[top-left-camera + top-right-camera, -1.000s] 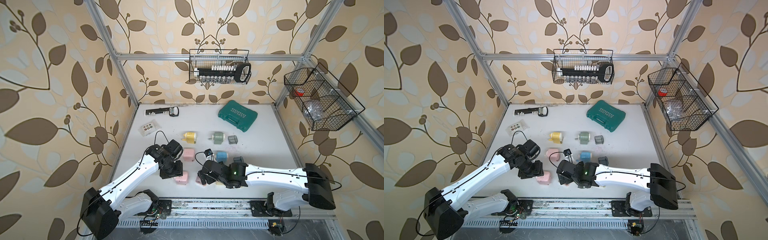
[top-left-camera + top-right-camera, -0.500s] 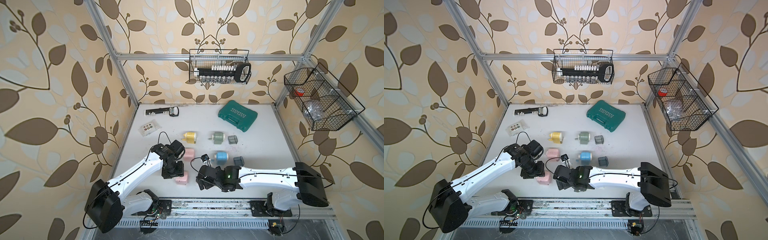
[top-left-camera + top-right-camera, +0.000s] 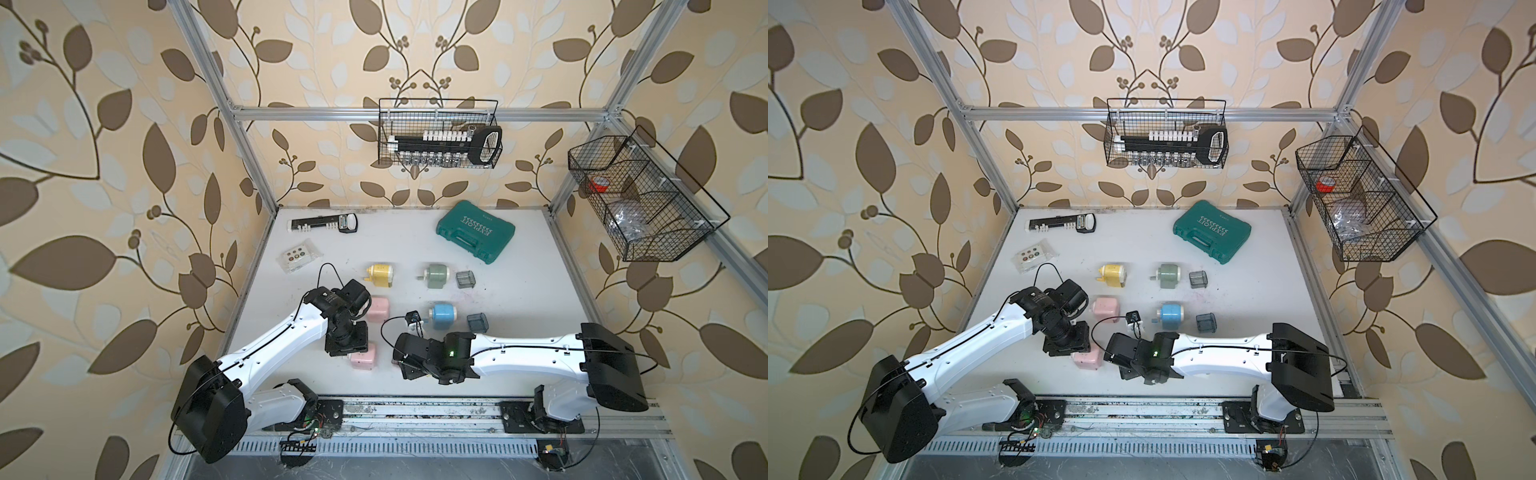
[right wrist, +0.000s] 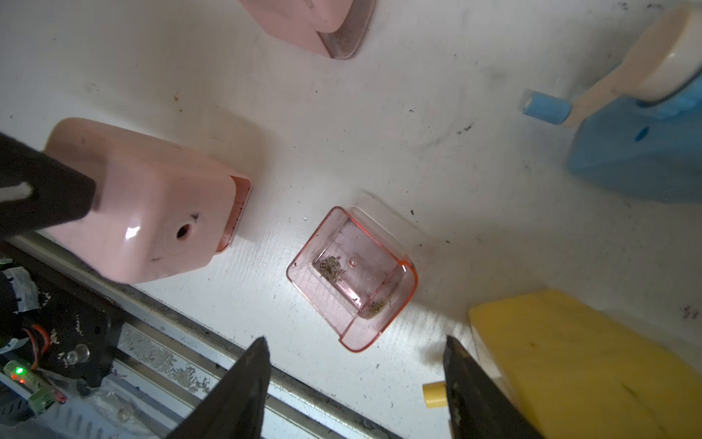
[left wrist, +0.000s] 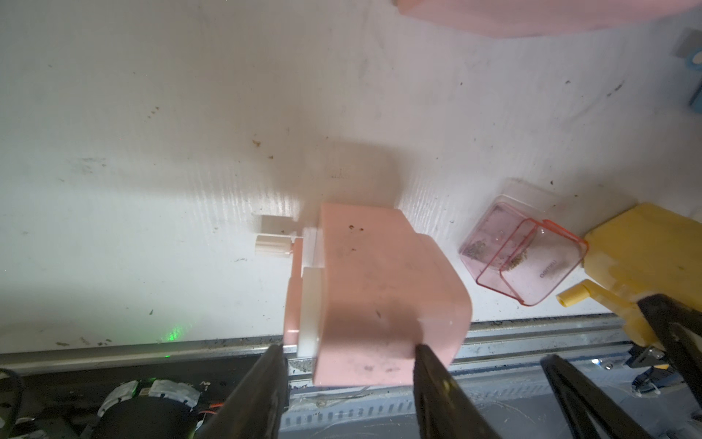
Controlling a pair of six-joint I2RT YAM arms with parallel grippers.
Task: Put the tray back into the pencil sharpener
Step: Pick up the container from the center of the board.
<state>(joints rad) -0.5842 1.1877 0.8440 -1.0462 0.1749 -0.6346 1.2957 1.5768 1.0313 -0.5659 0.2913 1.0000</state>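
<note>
A pink pencil sharpener lies on its side near the table's front edge, also seen in both top views. My left gripper is shut on it, one finger at the crank end and one on the body. Its empty slot faces the tray, a clear pink box holding some shavings that lies a short way off. My right gripper hovers open just short of the tray, with nothing between its fingers. The right arm hides the tray in both top views.
A yellow sharpener lies right beside the tray. A second pink sharpener and a blue one lie behind, with yellow and green ones further back. Two dark trays and a teal case are on the table. The metal rail runs along the front edge.
My left gripper's jaws have closed in on the pink sharpener. My right gripper's jaws have narrowed, and it has shifted slightly toward the front edge.
</note>
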